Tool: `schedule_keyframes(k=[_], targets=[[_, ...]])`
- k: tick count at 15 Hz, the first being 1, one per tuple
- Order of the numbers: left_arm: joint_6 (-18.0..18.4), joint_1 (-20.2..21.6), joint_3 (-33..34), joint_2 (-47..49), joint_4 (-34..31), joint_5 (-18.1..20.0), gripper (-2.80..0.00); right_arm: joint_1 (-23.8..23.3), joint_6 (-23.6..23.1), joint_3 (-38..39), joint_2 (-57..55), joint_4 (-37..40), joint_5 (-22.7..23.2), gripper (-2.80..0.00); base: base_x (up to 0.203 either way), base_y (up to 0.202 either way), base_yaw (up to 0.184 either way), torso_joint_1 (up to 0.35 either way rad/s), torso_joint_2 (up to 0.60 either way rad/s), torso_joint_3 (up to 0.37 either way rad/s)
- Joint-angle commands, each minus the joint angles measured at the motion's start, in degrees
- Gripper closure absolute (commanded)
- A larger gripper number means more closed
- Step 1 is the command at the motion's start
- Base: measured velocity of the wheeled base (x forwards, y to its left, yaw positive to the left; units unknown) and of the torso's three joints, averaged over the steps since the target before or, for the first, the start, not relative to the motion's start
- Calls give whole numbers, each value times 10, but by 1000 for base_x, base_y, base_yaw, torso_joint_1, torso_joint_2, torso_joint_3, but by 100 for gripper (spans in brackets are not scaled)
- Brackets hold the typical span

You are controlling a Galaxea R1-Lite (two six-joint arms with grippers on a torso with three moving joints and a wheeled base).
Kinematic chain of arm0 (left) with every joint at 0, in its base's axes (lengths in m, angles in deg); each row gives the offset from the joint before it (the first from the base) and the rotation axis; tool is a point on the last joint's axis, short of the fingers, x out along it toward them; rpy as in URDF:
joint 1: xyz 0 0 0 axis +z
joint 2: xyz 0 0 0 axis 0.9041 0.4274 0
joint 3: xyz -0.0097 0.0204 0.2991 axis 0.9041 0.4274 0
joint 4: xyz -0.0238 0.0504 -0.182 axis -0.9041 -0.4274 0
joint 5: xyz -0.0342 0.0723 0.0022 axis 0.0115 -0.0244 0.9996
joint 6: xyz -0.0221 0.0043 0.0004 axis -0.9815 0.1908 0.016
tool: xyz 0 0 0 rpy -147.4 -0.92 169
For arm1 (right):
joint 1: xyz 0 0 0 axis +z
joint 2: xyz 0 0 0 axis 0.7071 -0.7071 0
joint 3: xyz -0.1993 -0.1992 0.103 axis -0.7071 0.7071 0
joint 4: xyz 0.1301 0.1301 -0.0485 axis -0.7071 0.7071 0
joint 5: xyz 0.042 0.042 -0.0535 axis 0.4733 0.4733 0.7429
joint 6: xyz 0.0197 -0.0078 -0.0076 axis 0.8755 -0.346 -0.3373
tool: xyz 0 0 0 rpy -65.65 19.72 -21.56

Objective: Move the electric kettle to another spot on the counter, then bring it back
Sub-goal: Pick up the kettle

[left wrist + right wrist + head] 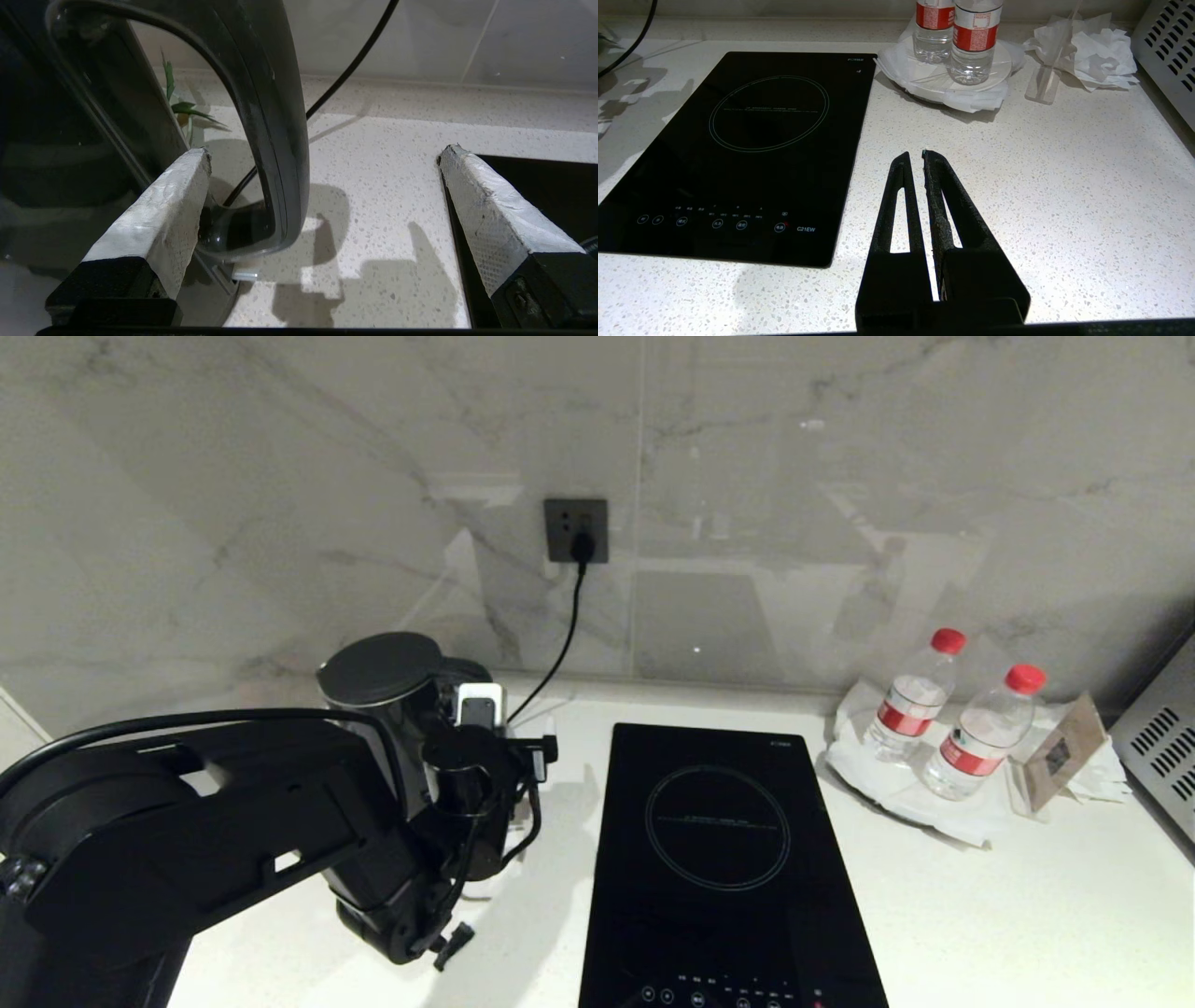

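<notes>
At the back left of the surface (1027, 915), close to the marble wall, stands one electric kettle (378, 677), upright, its flat lid facing the head camera. One left hand (322, 154) sits at the kettle's loop handle (275, 116) with its two white-padded fingers (159, 210) spread wide apart: one finger lies between the handle and the kettle body, the other stands well out over the bare speckled stone, so the handle is between them but not clamped, and nothing is held. One black cord (560, 644) runs from the kettle area up to one wall socket (576, 530). Just beside the kettle, to the robot's right, one black glass induction hob (728, 859) is set into the surface. Farther right stand two water bottles (910, 705) with red caps on one white plate lined with paper, near one small card stand (1060, 756). One right hand (913, 161) hangs over the bare stone in front of the hob's near right corner, its two dark fingers closed together, empty.
</notes>
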Motion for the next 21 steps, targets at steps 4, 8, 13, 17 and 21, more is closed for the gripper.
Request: schedule_keyframes(k=[4,8,13,17,21], targets=[[2,2,-71,5,-47,-2,-280,0,0,0,0,0,0,0,0,0,0,0,0,0],[2,18,-113,17,-75,-1,-280,0,0,0,0,0,0,0,0,0,0,0,0,0],[11,43,-135,18,-88,3,-280,0,-1,0,-1,0,0,0,0,0,0,0,0,0],[11,43,-150,11,-101,3,-280,0,0,0,0,0,0,0,0,0,0,0,0,0],[10,38,-137,10,-97,2,-280,0,0,0,0,0,0,0,0,0,0,0,0,0]])
